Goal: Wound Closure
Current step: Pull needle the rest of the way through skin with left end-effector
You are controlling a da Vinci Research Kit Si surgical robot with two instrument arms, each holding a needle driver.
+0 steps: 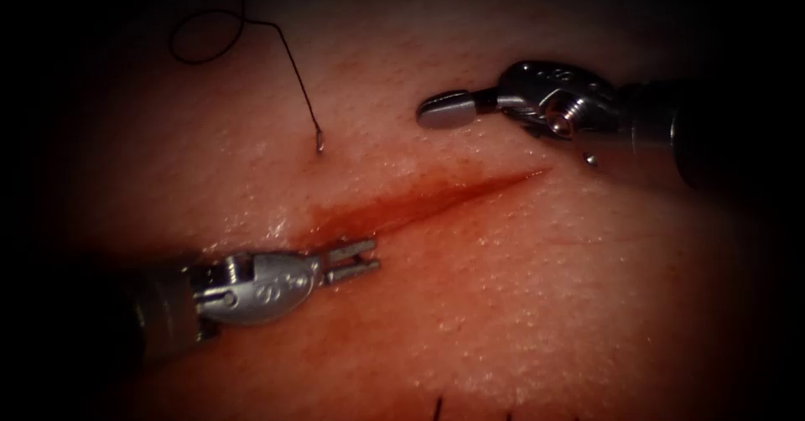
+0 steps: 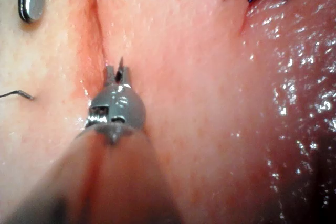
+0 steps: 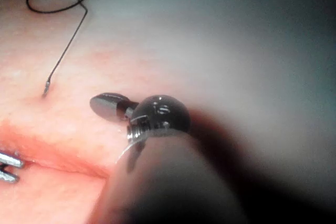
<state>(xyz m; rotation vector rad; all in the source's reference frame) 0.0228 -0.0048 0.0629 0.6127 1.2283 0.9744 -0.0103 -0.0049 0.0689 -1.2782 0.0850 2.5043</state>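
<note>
- My left tool [image 1: 352,260] lies at the near-left end of the cut [image 1: 419,205], jaws slightly parted and holding nothing.
- My right tool [image 1: 444,109] hovers above the tissue [image 1: 520,304] on the far side of the cut, toward its right end; its jaws look pressed together, empty.
- The needle [image 1: 319,142] sits in the tissue left of my right tool, beyond the cut, its rear end poking up; neither tool touches it.
- Thread [image 1: 285,48] runs up from the needle and curls into a loop.
- Red fluid [image 1: 352,218] stains the cut beside my left jaws.
</note>
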